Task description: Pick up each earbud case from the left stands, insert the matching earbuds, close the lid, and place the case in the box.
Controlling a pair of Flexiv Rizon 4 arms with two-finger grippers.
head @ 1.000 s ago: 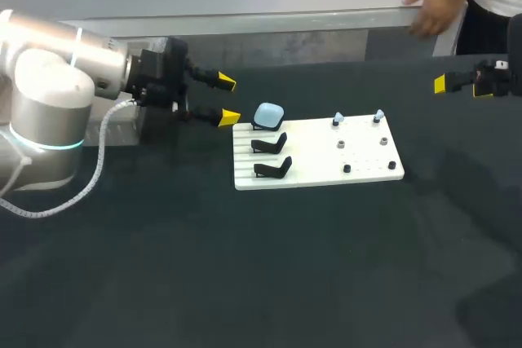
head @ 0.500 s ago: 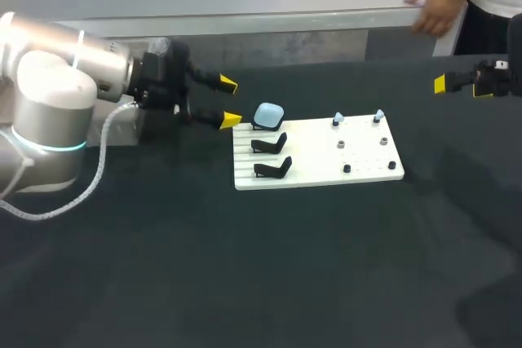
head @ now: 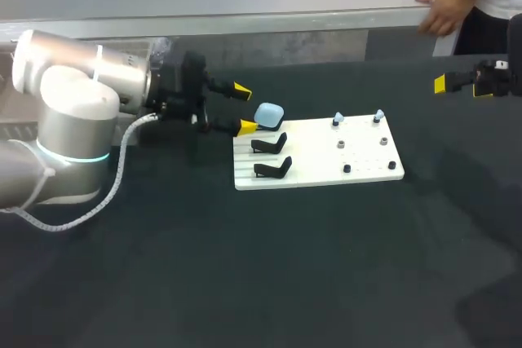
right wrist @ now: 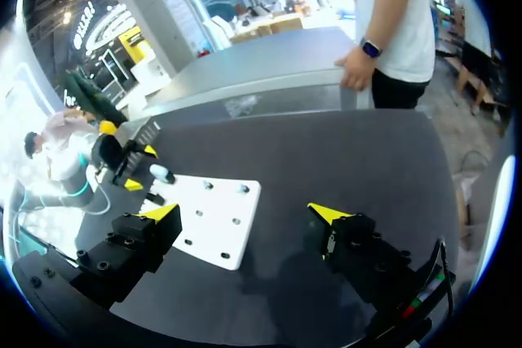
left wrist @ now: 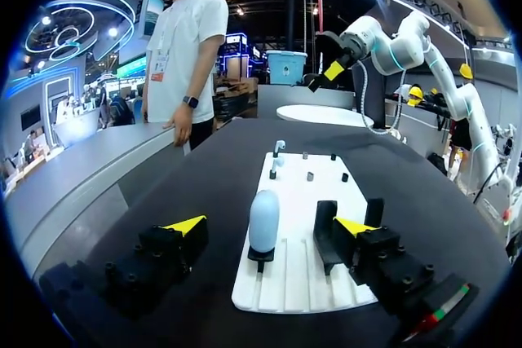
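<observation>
Both jaws released; L jaws just short of blue case [head: 268,114] on white board [head: 367,155].

Case [head: 268,115] on rearmost stand [left wrist: 261,255], left end of board [head: 318,170]; earbuds [head: 338,121] toward right end

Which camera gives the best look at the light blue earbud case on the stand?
The left wrist view: the earbud case stands large and upright just ahead of the open left claw. The head view shows it small at a corner of the white board; the right wrist view, only a pale speck.
</observation>
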